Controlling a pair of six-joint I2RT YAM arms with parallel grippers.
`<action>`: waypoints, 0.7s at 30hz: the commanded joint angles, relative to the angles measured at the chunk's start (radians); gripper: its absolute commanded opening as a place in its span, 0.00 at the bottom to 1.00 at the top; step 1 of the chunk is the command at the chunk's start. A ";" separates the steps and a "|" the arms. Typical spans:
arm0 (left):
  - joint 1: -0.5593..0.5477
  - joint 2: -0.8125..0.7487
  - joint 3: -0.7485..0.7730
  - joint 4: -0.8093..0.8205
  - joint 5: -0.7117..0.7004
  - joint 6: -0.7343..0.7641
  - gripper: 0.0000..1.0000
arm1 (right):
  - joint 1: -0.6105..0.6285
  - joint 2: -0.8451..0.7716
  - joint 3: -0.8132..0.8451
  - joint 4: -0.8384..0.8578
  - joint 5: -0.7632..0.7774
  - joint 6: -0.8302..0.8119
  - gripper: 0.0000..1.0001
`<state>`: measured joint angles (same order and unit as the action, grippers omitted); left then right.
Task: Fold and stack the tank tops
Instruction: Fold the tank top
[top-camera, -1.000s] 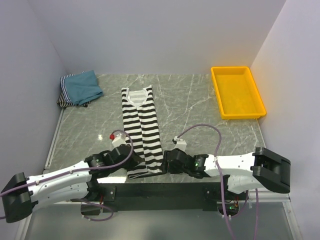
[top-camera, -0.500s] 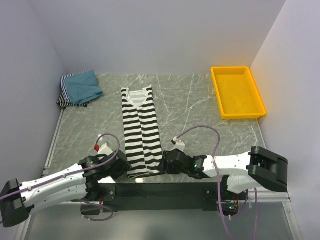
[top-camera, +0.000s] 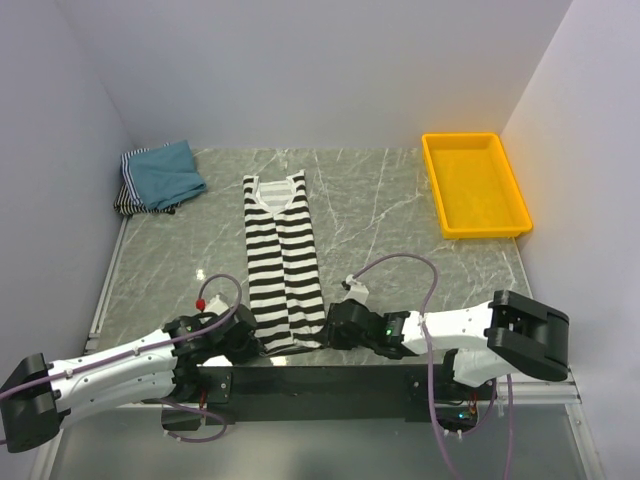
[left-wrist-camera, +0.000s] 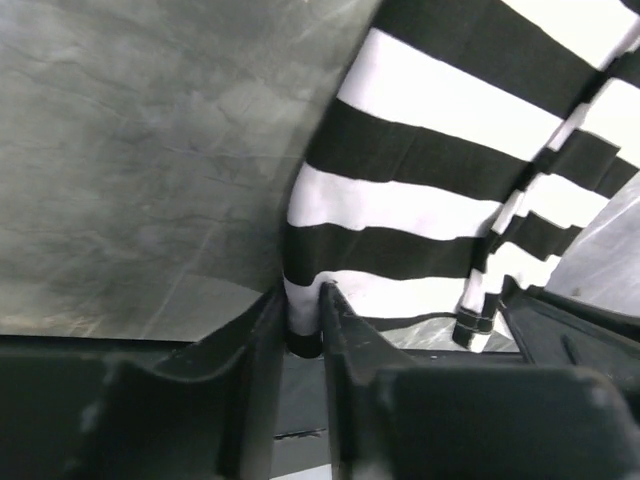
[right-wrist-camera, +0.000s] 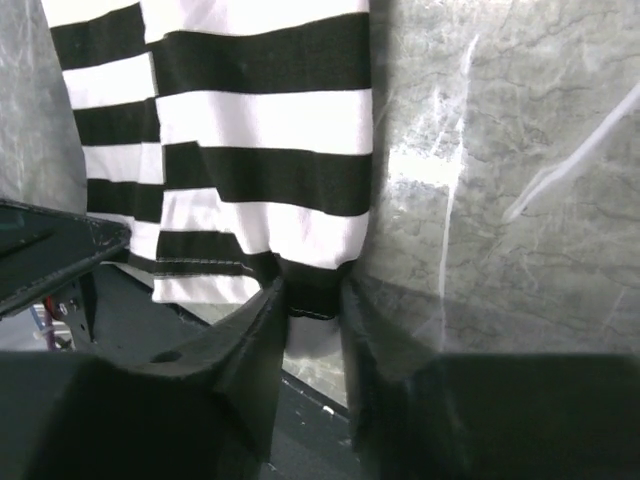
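You are looking at a grey marbled bench (top-camera: 400, 230) enclosed by plain pale walls (top-camera: 300, 70) at the back and on both sides. A yellow tray (top-camera: 474, 185) sits at the far right corner. At the far left corner a teal-blue top (top-camera: 165, 172) lies folded on a finely striped top (top-camera: 127, 197), whose edge shows beneath it.

The black-and-white striped tank top (top-camera: 283, 260) lies flat in the middle of the bench, folded into a narrow strip. Its long axis runs from the near edge toward the back wall, almost straight. The neckline points away from you and the hem lies at the near edge, between the two arms.

Your left end effector (left-wrist-camera: 303, 320) is clamped on the hem's left corner. In the left wrist view the cloth is pinched between the two dark fingers (left-wrist-camera: 255, 345) and bunches upward from them. Your right end effector (right-wrist-camera: 313, 300) grips the hem's right corner in the same way, with a black stripe and the stitched edge caught between its fingers (right-wrist-camera: 262, 330). Both arms lie low along the bench's near edge, reaching inward toward each other.
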<state>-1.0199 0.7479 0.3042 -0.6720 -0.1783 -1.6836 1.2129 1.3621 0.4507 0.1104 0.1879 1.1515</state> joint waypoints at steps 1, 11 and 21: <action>-0.005 0.014 -0.043 0.018 0.025 0.015 0.23 | 0.008 0.038 -0.015 -0.090 -0.005 -0.009 0.17; -0.008 0.004 0.004 -0.041 0.094 0.137 0.01 | 0.075 -0.029 0.086 -0.281 0.010 -0.055 0.00; -0.094 -0.082 0.107 -0.219 0.181 0.119 0.01 | 0.286 -0.173 0.147 -0.521 0.030 0.129 0.00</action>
<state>-1.0801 0.6849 0.3420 -0.7902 -0.0284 -1.5658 1.4624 1.2449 0.5476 -0.2630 0.1894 1.2018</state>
